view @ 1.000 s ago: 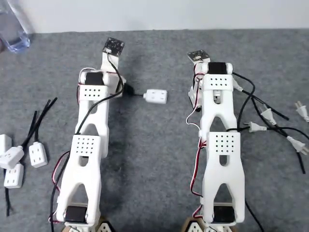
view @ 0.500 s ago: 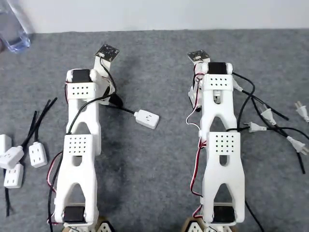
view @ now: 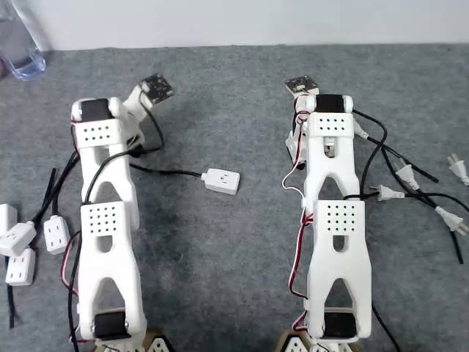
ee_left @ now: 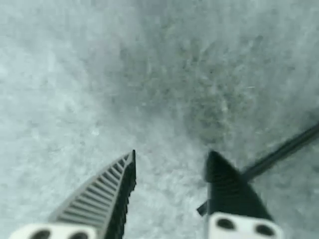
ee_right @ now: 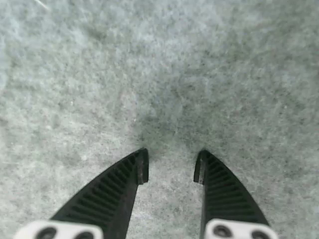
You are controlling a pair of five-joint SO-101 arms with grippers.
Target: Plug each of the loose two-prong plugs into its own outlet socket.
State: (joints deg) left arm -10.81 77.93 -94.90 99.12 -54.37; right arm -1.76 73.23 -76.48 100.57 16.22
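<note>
A white outlet socket (view: 220, 180) lies on the grey carpet between the two arms, its black cable (view: 165, 173) trailing toward the left arm. My left gripper (ee_left: 172, 159) is open above bare carpet, with the black cable (ee_left: 279, 152) passing under one finger. My right gripper (ee_right: 171, 158) is open too, low over the carpet, nothing between its fingers. Several loose two-prong plugs (view: 390, 193) on black cords lie to the right of the right arm. More white sockets (view: 22, 238) sit at the table's left edge.
A clear plastic bottle (view: 18, 51) stands at the back left corner. Black cords (view: 381, 158) loop beside the right arm. A pale wall (view: 242, 22) bounds the carpet at the back.
The left arm has swung to the left. The socket was dragged nearer the front by its cable and now lies still, with the cable under one of the open fingers. The right arm has not moved.
</note>
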